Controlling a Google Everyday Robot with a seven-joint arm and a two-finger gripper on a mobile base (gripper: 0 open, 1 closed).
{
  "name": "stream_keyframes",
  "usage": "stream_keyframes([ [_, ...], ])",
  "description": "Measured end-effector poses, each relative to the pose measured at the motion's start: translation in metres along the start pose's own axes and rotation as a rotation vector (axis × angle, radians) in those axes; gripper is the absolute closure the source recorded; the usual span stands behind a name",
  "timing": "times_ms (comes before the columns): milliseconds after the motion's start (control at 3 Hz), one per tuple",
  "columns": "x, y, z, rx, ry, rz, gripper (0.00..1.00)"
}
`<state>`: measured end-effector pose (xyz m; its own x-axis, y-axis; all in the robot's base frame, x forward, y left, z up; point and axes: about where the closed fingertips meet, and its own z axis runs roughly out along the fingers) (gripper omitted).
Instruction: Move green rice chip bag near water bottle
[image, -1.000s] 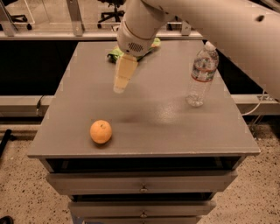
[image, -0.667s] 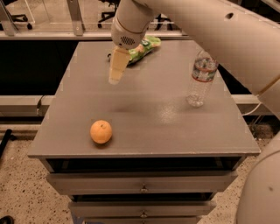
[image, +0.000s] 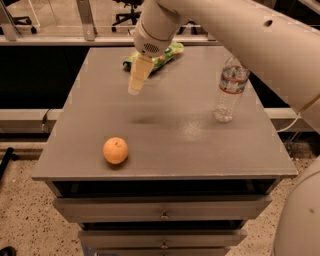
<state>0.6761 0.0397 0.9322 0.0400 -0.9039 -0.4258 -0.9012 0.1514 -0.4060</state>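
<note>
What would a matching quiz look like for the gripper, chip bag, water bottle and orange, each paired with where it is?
Things: 1 gripper; 2 green rice chip bag; 3 water bottle; 4 orange.
Places: A upright on the right side; B front left of the table; C lying at the far edge; D hovering above the surface, in front of the bag.
Pairs: 1-D; 2-C; 3-A; 4-B.

Matt tabletop (image: 175, 107) (pale plastic gripper (image: 135, 88) above)
</note>
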Motion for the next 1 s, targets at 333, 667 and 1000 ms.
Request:
stream_keyframes([
  [333,0.016,-0.025,0.015,0.043,-0.008,0.049,0.00],
  [667,0.029,-0.068,0.040,0.096,-0.022,0.117,0.00],
  [1000,0.032,-0.090,0.057,0.121,-0.024,0.155,0.00],
])
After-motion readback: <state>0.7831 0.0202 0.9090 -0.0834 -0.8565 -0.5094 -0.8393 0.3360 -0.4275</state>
